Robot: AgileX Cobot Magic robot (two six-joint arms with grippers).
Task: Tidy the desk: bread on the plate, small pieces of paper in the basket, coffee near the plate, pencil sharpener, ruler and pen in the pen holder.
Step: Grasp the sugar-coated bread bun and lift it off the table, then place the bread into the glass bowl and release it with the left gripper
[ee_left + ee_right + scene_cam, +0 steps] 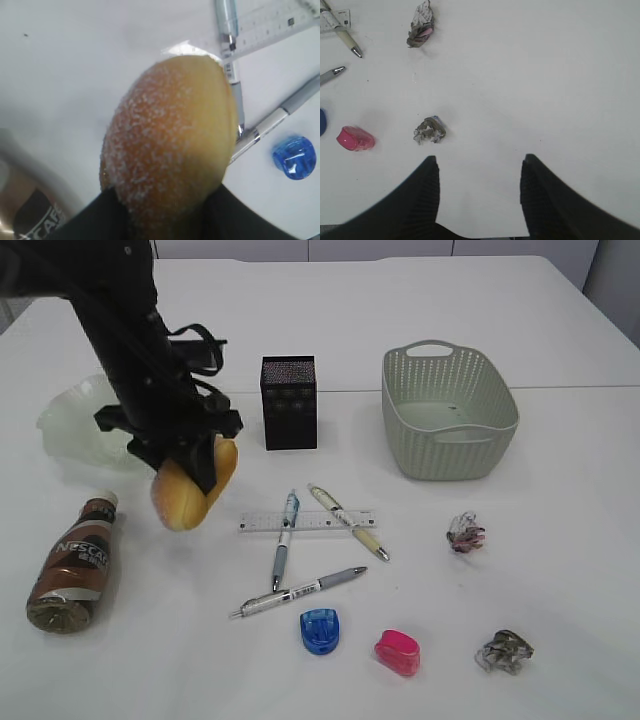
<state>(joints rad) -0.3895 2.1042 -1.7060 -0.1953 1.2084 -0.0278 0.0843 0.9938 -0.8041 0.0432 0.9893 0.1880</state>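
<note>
The left gripper (190,472) is holding the bread (190,490) clear of the surface (560,580), its fingers (95,220) closed on the bun's upper end. The bread is hanging between the plate (75,420), behind and to its left, and the coffee (75,565), which is lying on its side in front. The step in hand appears to be the first one, bread to plate. The next move would call for carrying the bun back and left over the ruffled rim, lowering it into the dish, then opening.

The bread is showing as an oblong, golden-orange bun with a sugary, paler flank in the left wrist view; it looks soft, so a firm squeeze could dent it.

The right gripper (480,172) is hovering over bare surface with its fingers apart and empty, near a paper scrap (429,130).

Not yet sorted: three pens (283,548) and the ruler (310,522) lying crossed, a blue sharpener (321,630), a pink sharpener (398,652), a second scrap (466,532). The holder (289,402) and basket (450,410) are standing behind them.
</note>
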